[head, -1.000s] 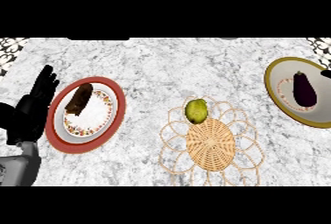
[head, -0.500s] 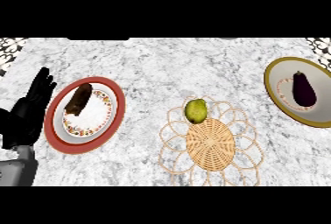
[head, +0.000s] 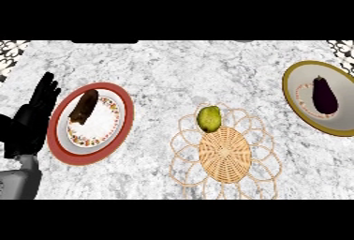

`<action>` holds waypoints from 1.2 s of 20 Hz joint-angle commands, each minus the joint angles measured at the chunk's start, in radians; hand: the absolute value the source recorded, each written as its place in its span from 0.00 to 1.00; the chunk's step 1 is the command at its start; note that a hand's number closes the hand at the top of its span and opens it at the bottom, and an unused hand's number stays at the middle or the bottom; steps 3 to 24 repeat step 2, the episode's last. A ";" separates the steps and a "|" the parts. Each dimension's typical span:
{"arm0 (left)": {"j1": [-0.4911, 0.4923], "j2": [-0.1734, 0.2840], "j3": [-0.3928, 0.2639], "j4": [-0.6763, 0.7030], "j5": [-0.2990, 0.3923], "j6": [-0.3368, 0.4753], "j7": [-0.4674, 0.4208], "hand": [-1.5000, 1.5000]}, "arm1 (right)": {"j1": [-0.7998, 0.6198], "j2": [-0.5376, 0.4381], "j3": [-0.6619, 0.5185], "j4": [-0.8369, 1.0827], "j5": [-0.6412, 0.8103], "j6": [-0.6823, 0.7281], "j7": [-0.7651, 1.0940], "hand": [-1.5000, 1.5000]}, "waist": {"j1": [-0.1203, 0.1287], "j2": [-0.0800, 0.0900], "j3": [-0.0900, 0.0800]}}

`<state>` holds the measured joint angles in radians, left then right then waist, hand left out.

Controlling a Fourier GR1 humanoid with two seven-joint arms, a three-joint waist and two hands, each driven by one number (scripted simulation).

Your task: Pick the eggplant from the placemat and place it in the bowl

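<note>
Eggplant (head: pixel 324 94) lies in the olive-rimmed bowl (head: pixel 298 108) at right, so placement looks done; left hand (head: pixel 33 116) rests open, fingers straight, beside the red plate (head: pixel 117 136); placemat (head: pixel 224 152) holds only a green fruit (head: pixel 210 118).

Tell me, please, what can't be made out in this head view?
- Right hand: shows nowhere in the head view.
- Bowl holding the eggplant: right rim cut by the picture's edge.
- Left hand: palm side faces away.
- Brown food on the plate: kind unclear.
</note>
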<state>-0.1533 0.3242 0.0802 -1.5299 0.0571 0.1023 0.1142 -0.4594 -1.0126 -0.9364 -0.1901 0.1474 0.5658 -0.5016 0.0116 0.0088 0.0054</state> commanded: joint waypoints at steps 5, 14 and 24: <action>0.010 0.000 0.010 -0.004 0.006 -0.019 -0.019 0.50 | 0.048 0.003 -0.022 -0.001 -0.043 0.065 -0.072 0.00 | 0.006 0.000 0.000; 0.010 0.000 0.010 -0.004 0.006 -0.019 -0.019 0.50 | 0.048 0.003 -0.022 -0.001 -0.043 0.065 -0.072 0.00 | 0.006 0.000 0.000; 0.010 0.000 0.010 -0.004 0.006 -0.019 -0.019 0.50 | 0.048 0.003 -0.022 -0.001 -0.043 0.065 -0.072 0.00 | 0.006 0.000 0.000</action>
